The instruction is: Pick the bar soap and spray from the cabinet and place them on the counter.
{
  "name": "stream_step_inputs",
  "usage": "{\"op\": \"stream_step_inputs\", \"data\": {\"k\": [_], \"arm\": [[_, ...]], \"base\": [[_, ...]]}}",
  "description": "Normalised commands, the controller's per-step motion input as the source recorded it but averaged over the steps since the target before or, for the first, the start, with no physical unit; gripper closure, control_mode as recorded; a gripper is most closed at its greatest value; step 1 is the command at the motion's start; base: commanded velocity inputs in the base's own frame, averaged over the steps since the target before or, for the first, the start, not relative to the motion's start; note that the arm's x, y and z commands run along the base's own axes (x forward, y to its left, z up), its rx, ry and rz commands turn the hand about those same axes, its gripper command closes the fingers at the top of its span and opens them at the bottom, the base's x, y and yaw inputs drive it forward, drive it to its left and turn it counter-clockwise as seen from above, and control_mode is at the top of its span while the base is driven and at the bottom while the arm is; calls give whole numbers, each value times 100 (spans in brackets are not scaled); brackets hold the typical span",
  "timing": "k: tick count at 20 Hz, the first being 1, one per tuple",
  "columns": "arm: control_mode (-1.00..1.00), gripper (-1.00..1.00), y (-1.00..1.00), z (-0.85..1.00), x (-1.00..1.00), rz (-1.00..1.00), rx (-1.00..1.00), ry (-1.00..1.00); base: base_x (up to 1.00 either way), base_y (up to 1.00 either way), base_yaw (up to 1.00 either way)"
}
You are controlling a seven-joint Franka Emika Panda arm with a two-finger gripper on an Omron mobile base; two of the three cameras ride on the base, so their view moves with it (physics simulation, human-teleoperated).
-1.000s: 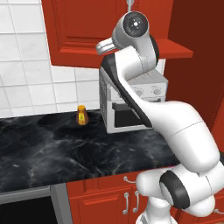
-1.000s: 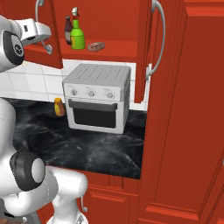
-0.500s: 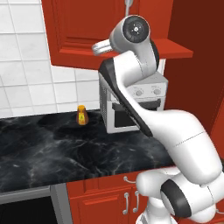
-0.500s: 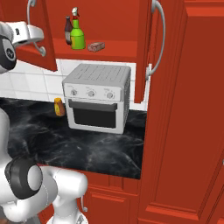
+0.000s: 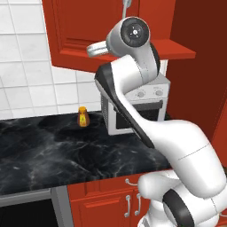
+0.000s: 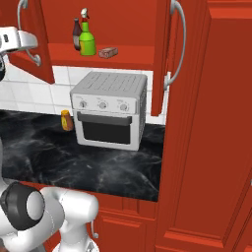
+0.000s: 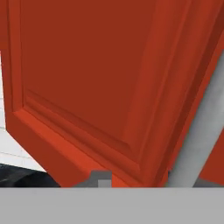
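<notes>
Even, bright render; perhaps slightly soft.

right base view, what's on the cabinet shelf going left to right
dark brown bottle → spray → bar soap

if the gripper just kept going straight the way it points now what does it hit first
Most likely the cabinet itself: the hand view looks straight at the panelled face of its open left door, very close, with the long silver handle running past on the right. Depth is unclear, but nothing else stands between the gripper and that door.
</notes>
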Motion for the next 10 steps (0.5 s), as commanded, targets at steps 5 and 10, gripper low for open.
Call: {"op": "stream_step_inputs", "data": {"k": [5,10], "arm": [[-100,100,100,-36,-19,0,4,0],[-100,100,100,-37,-14,0,5,0]], "base": [[0,0,0],[0,0,0]]}}
